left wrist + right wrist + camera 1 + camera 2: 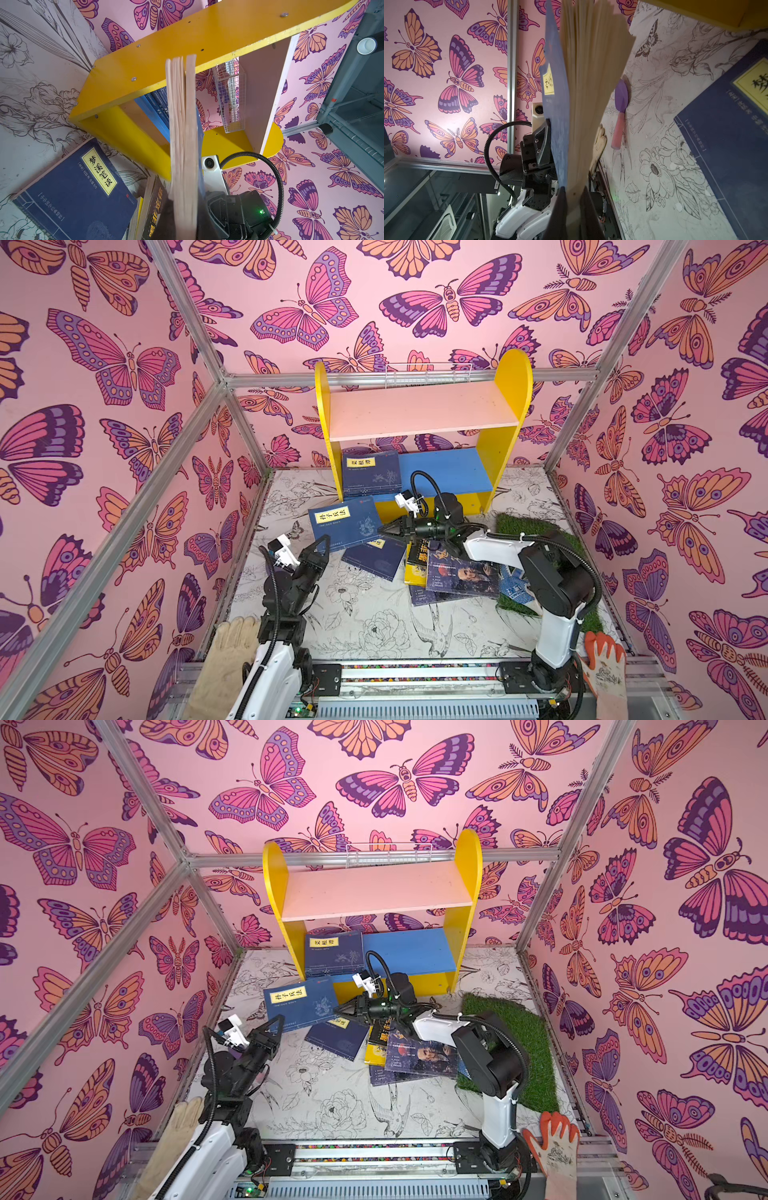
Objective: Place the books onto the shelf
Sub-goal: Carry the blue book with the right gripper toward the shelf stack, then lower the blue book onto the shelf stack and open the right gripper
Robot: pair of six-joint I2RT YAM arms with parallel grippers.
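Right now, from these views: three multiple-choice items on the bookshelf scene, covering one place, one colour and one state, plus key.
1. Where does the shelved navy paperback with the yellow title label sit?
A) pale pink upper board
B) blue lower board, left end
C) green turf mat

2. What colour are the round-topped side panels of the small two-tier shelf?
A) white
B) yellow
C) green

3. The blue paperback with the yellow label in front of the shelf is:
A) lying untouched
B) gripped by one tool
C) gripped by both tools

Key:
1 B: in both top views it sits on the blue board beside the left panel.
2 B: both panels are yellow.
3 C: the left tool pinches its near corner and the right tool its right edge. Each wrist view shows its pages between the jaws.
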